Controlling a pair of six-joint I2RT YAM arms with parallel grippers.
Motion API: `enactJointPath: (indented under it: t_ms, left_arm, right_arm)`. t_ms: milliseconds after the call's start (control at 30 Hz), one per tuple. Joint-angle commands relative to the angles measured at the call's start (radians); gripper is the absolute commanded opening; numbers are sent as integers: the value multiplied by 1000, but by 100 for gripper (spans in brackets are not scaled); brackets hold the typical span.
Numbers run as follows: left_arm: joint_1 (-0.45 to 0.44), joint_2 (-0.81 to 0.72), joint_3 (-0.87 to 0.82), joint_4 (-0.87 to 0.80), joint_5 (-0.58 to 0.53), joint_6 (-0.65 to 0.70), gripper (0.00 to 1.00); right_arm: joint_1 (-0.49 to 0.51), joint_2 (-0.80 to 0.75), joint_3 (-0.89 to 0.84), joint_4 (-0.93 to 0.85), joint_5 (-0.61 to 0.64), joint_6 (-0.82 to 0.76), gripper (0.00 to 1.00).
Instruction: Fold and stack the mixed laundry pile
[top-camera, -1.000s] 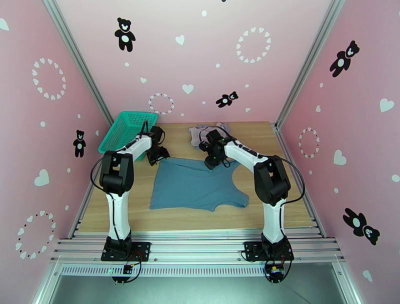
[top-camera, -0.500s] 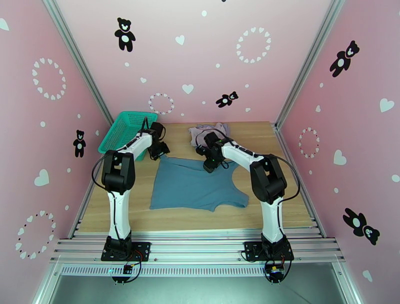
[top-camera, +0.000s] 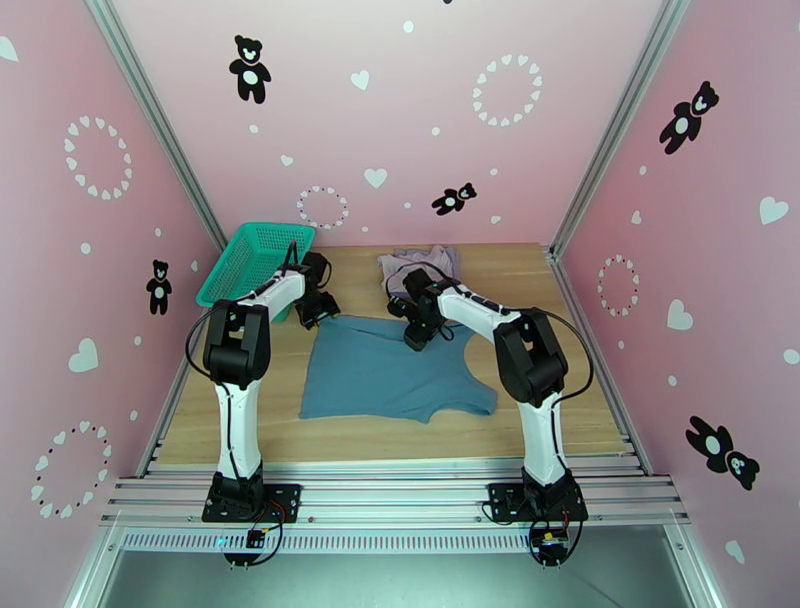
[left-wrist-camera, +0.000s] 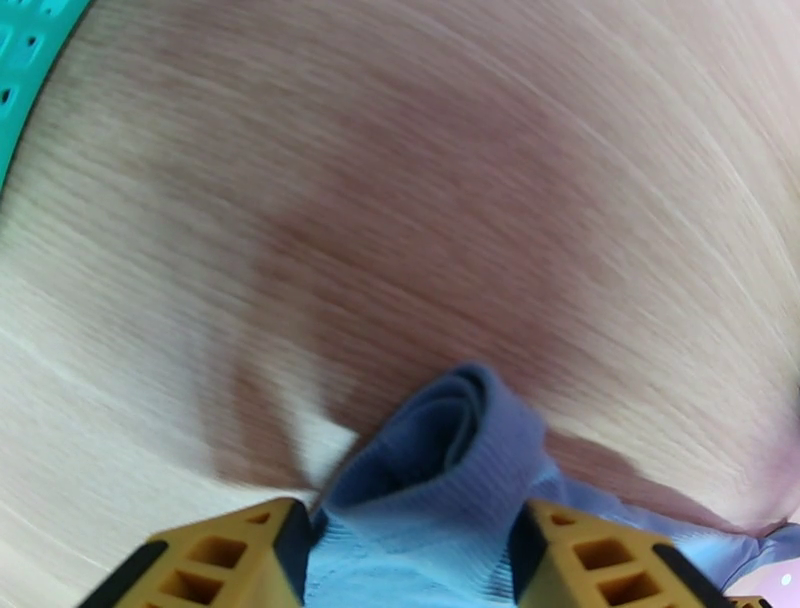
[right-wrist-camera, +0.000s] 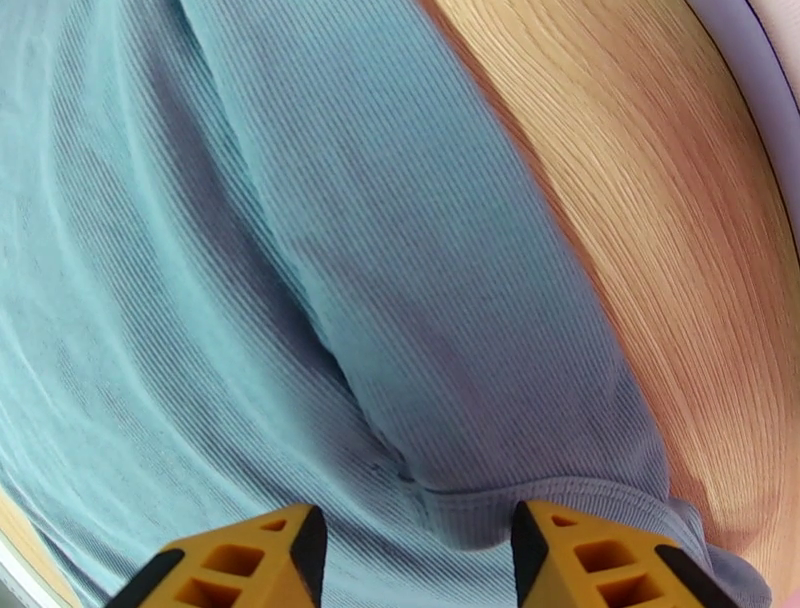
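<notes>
Overhead, a dusty teal sleeveless top (top-camera: 380, 375) lies spread flat at the middle of a pale wooden table (top-camera: 560, 300). Its long axis runs from 9 o'clock to 3 o'clock. The straight hem faces 9 o'clock, and the straps and scooped armholes point toward 3 o'clock. The left gripper (top-camera: 316, 318) sits at the top's 11 o'clock corner, on the hem end of the far edge. In the left wrist view its yellow fingers (left-wrist-camera: 230, 560) pinch that corner, which stands up between them in a rolled curl and touches both. The right gripper (top-camera: 413, 338) sits on the top's far edge, between 12 and 1 o'clock. In the right wrist view its fingers (right-wrist-camera: 600, 560) straddle a ridge of ribbed cloth and a seamed edge band. They stand apart with cloth between them, and I cannot tell whether they grip it or only rest on it. A small heap (top-camera: 425, 262) of grey-lavender and mauve cloth lies at the table's 12 o'clock, near the back edge. A green mesh basket (top-camera: 250, 262) stands at 10 o'clock, in the far left corner. Pink walls (top-camera: 400, 120) close three sides, dotted with black teddy bears, white hearts and rings of hearts. Aluminium rails (top-camera: 400, 495) at 6 o'clock carry both arm bases.
</notes>
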Motion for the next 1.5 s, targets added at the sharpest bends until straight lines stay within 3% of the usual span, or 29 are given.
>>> enactJointPath:
  t_ms: [0, 200, 500, 600, 700, 833, 933, 1467]
  left_arm:
    - [3, -34, 10, -9, -11, -3, 58]
    - [3, 10, 88, -25, -33, -7, 49]
    - [-2, 39, 148, -32, -27, -11, 17]
    - [-6, 44, 149, -30, -20, -8, 12]
    - [-14, 40, 136, -29, -9, -5, 16]
    - [-20, -4, 80, -25, -14, -2, 36]
    - [-19, -47, 44, -31, -35, -2, 44]
    - [-21, -64, -5, -25, -44, -26, 47]
  right_arm:
    - [4, 21, 26, -23, 14, -3, 52]
    - [4, 30, 29, -20, 22, -2, 44]
    - [4, 37, 42, -27, 27, -2, 31]
    - [3, 40, 45, -31, 28, 1, 30]
    - [4, 43, 45, -37, 27, 3, 32]
    - [4, 39, 44, -40, 28, 3, 39]
    - [4, 35, 45, -39, 27, 3, 39]
    - [4, 37, 43, -41, 25, 4, 40]
